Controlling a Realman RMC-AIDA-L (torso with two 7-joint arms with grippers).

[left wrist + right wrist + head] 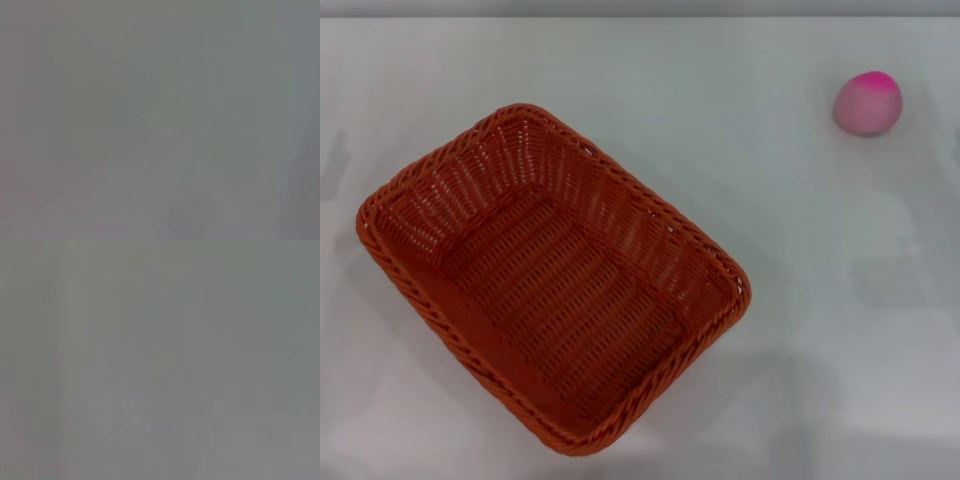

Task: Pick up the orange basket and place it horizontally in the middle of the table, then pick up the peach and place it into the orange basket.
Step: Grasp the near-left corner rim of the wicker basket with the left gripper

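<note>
The orange basket (552, 275) lies on the white table (750, 150), left of centre in the head view, turned diagonally with one corner toward the far left and one toward the near right. It is empty inside. The peach (867, 102), pink with a magenta top, rests on the table at the far right, well apart from the basket. Neither gripper nor arm shows in the head view. Both wrist views show only a plain grey surface with no object in them.
Bare white tabletop surrounds the basket and the peach. The table's far edge runs along the top of the head view.
</note>
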